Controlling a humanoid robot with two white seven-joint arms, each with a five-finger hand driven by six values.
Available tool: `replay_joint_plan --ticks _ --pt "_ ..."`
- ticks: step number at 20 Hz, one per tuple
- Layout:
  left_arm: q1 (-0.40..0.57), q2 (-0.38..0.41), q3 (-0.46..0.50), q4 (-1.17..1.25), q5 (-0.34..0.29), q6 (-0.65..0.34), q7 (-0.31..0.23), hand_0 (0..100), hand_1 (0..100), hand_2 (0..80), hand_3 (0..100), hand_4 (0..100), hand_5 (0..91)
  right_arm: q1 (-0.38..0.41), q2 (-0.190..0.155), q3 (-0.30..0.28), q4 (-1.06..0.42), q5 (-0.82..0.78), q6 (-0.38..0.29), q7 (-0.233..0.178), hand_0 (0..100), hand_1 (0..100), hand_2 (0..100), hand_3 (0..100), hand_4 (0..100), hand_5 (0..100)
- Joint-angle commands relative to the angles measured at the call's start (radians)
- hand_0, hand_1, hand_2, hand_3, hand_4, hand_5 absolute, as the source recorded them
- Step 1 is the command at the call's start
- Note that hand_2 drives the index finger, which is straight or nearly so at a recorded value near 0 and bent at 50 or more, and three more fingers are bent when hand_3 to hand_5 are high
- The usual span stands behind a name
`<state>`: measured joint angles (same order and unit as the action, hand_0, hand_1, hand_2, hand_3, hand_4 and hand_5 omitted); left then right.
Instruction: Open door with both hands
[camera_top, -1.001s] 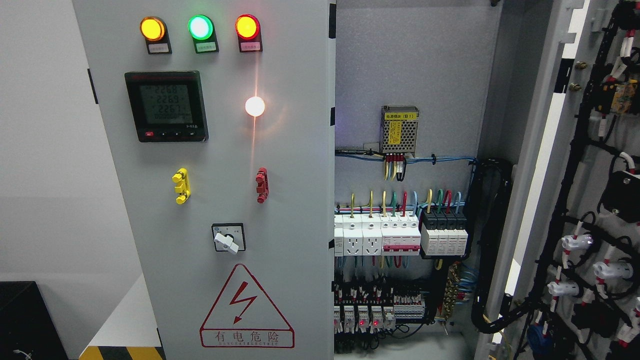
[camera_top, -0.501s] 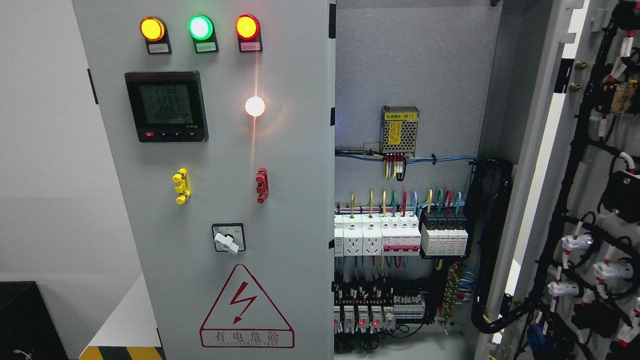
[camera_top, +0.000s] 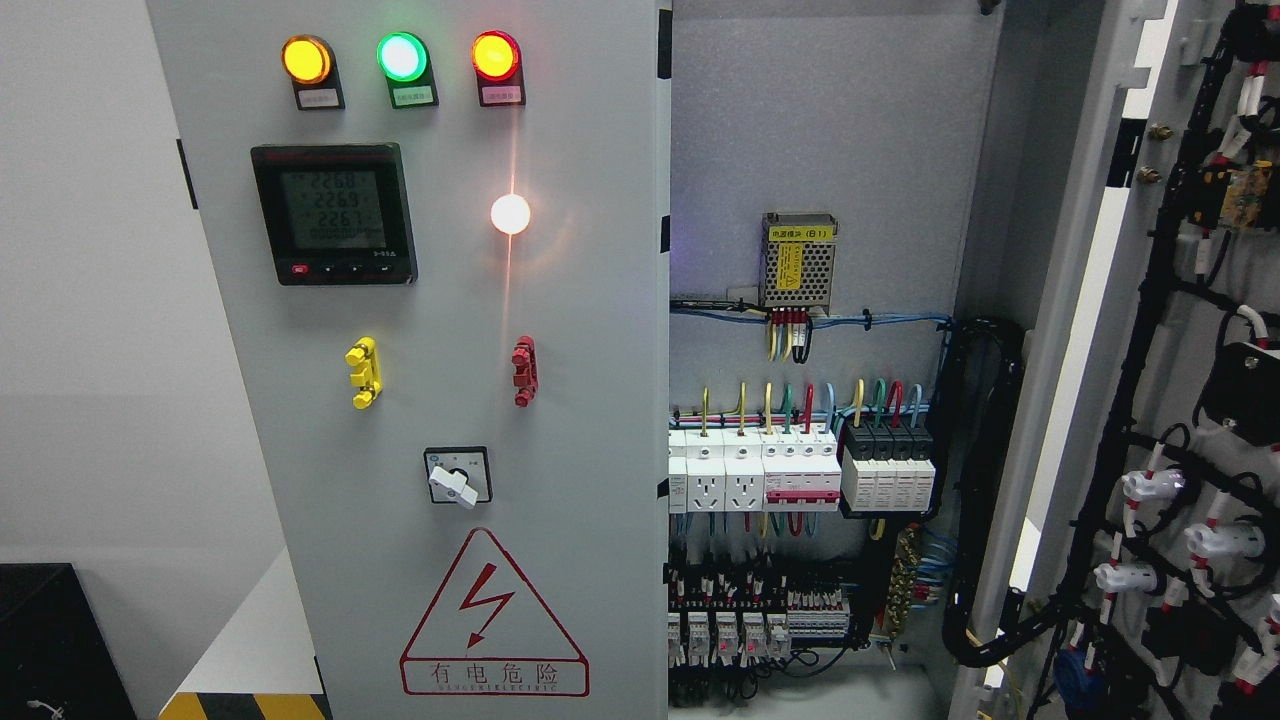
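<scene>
Head view: an electrical cabinet fills the picture. Its left door (camera_top: 420, 360) stands shut and faces the camera, carrying three lit lamps (camera_top: 402, 56), amber, green and red, a meter (camera_top: 333, 213), a white lamp (camera_top: 510, 213), a yellow handle (camera_top: 362, 372) and a red handle (camera_top: 523, 370), a rotary switch (camera_top: 457, 476) and a warning triangle (camera_top: 492, 618). The right door (camera_top: 1190, 400) is swung wide open at the picture's right, its inner face strung with black cabling. Between them the interior lies exposed: a power supply (camera_top: 798, 259) high on the back panel, a row of breakers (camera_top: 800, 470) below it.

Neither hand is in the picture, so whether their fingers are apart or together cannot be told.

Against the pictures from a second and half a second back, almost nothing has changed: the whole scene sits a shade lower, which reads as a slight nod of the head camera, and both doors lie as they did. In my judgement the right door's opening is done and the arms are drawn back; the left door would be what remains, if it is to be opened at all.
</scene>
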<state>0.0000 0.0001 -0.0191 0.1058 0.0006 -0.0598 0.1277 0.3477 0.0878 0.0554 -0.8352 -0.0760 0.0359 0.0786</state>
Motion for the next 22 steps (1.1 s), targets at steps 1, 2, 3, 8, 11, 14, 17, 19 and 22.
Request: replay_joint_plan --ticks 1,2,3,8,11,14,17,19,22 --pt "0.021 -0.048 0.019 -0.06 -0.005 0.0 -0.002 0 0 0.0 0 0 0.0 0.057 -0.022 0.001 -0.625 -0.004 -0.002 0.0 19 0 0 0 0 0" --pt "0.021 -0.046 0.019 -0.06 -0.005 0.0 0.0 0 0 0.0 0 0 0.0 0.059 -0.022 0.0 -0.68 -0.004 -0.002 0.0 19 0 0 0 0 0" --pt "0.021 -0.046 0.019 -0.06 -0.004 0.0 -0.002 0 0 0.0 0 0 0.0 0.059 -0.022 0.0 -0.738 -0.004 -0.002 -0.002 19 0 0 0 0 0" --pt "0.017 -0.049 0.018 -0.06 -0.004 0.0 -0.002 0 0 0.0 0 0 0.0 0.059 -0.022 0.004 -0.988 -0.005 -0.001 -0.002 19 0 0 0 0 0" --pt "0.015 -0.051 0.019 -0.06 -0.004 0.0 -0.002 0 0 0.0 0 0 0.0 0.056 -0.022 0.021 -1.103 -0.005 -0.001 -0.002 19 0 0 0 0 0" --pt "0.014 -0.055 0.018 -0.061 -0.004 0.0 -0.002 0 0 0.0 0 0 0.0 0.04 -0.022 0.034 -1.18 -0.005 -0.002 -0.002 19 0 0 0 0 0" --pt "0.012 -0.057 0.021 -0.071 -0.004 0.0 -0.002 0 0 0.0 0 0 0.0 0.013 -0.022 0.05 -1.231 -0.005 -0.005 -0.002 19 0 0 0 0 0" --pt "0.014 -0.055 0.022 -0.071 -0.004 0.0 -0.002 0 0 0.0 0 0 0.0 -0.015 -0.022 0.079 -1.251 -0.005 -0.016 -0.002 19 0 0 0 0 0" --pt "0.014 -0.055 0.019 -0.071 -0.004 0.0 -0.002 0 0 0.0 0 0 0.0 -0.073 -0.02 0.098 -1.251 -0.005 -0.022 -0.002 19 0 0 0 0 0"
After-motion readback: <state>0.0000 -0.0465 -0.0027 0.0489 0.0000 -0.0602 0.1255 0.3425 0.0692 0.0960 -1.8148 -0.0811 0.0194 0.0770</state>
